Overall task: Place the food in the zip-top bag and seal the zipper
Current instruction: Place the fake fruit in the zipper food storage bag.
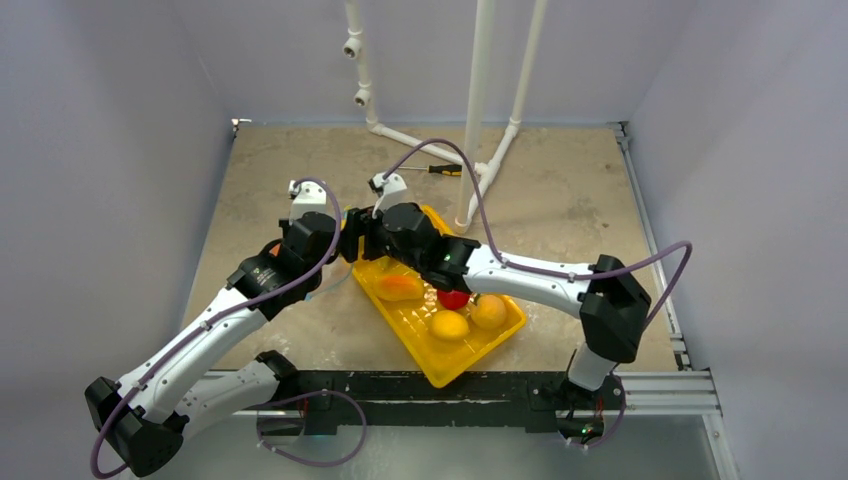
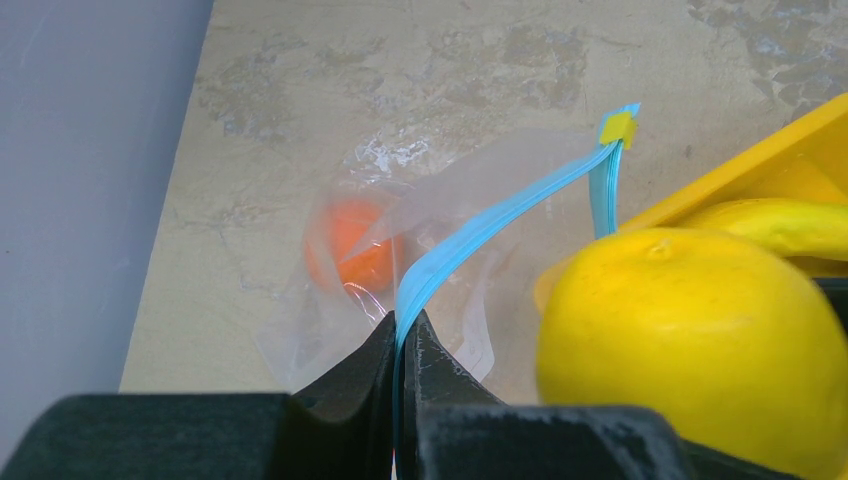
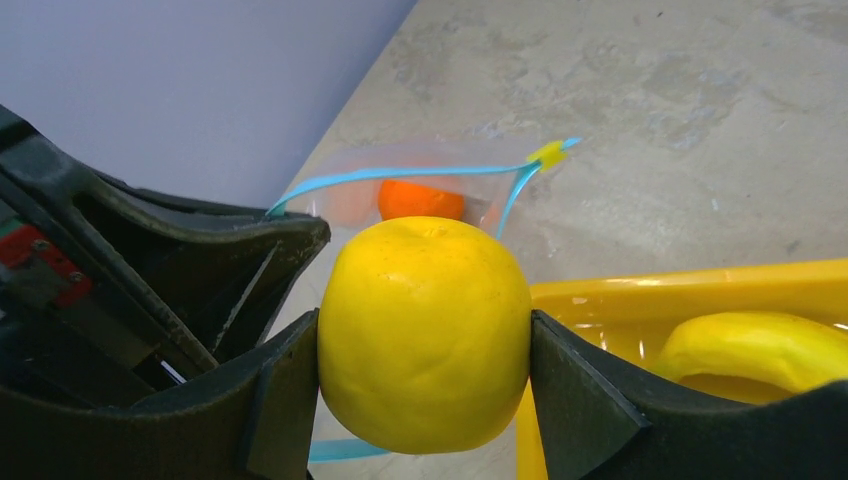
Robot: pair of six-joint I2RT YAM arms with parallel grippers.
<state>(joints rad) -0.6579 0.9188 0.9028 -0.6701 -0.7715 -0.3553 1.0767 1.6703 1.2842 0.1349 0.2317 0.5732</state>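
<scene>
The clear zip-top bag (image 2: 450,180) lies on the table left of the tray, with one orange fruit (image 2: 350,245) inside. My left gripper (image 2: 402,335) is shut on its teal-blue zipper (image 2: 500,215) and holds the mouth lifted. A yellow slider tab (image 2: 617,128) sits at the strip's far end. My right gripper (image 3: 425,350) is shut on a yellow lemon (image 3: 425,330), held just in front of the bag's mouth (image 3: 400,174). In the top view both wrists meet at the tray's far left corner, and the bag is hidden under them.
The yellow tray (image 1: 440,365) holds an orange mango (image 1: 402,288), a red apple (image 1: 453,298), a lemon (image 1: 450,325) and a peach-coloured fruit (image 1: 489,311). A banana (image 2: 790,225) lies at its far left end. White pipes (image 1: 480,100) and a screwdriver (image 1: 440,169) stand behind.
</scene>
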